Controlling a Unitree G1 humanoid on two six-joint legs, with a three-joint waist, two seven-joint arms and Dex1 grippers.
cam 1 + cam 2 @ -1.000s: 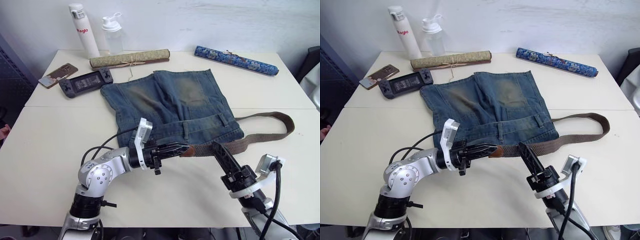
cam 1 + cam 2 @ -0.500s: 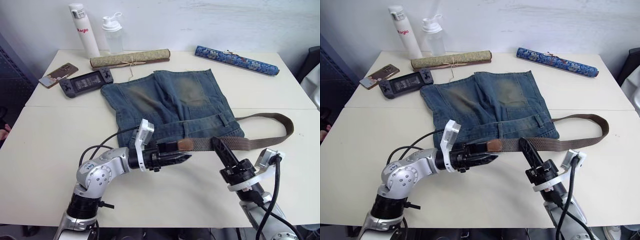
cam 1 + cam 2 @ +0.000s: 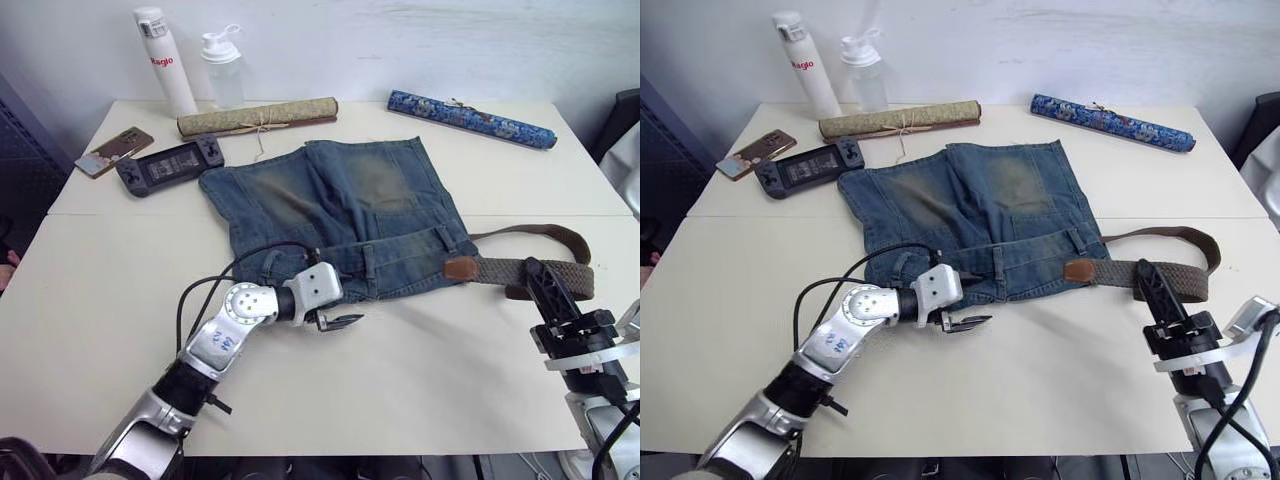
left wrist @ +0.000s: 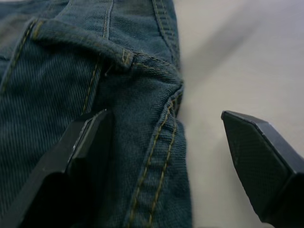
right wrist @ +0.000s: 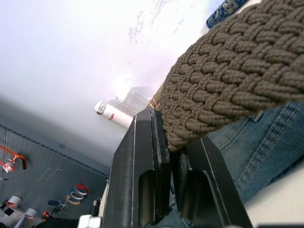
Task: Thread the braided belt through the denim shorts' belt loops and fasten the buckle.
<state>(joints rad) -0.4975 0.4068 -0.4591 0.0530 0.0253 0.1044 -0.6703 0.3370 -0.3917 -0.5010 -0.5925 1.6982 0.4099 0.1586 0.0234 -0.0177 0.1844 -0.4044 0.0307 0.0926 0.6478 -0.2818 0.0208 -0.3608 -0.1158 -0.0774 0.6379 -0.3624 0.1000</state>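
Note:
The denim shorts [image 3: 350, 205] lie flat mid-table, waistband toward me, with belt loops [image 3: 368, 260] along it. The braided belt [image 3: 500, 270] lies off the shorts' right side; its brown leather tip [image 3: 460, 268] rests at the waistband's right corner and the strap curls back behind. My right gripper [image 3: 535, 272] is shut on the strap, whose weave [image 5: 237, 71] shows between the fingers. My left gripper [image 3: 345, 320] stands open at the waistband's near edge, one finger [image 4: 85, 142] over denim, the other [image 4: 256, 156] over bare table, holding nothing. The buckle is hidden.
Along the back stand a white bottle [image 3: 167, 62] and a clear bottle [image 3: 222, 68], with an olive rolled scroll [image 3: 258, 116] and a blue patterned scroll [image 3: 470, 119]. A phone [image 3: 113, 150] and a game controller [image 3: 170, 165] lie at back left.
My left gripper let go of the belt's tip, opened and drew back left along the waistband. My right gripper pulled the strap right, so the tip slid to the shorts' right corner.

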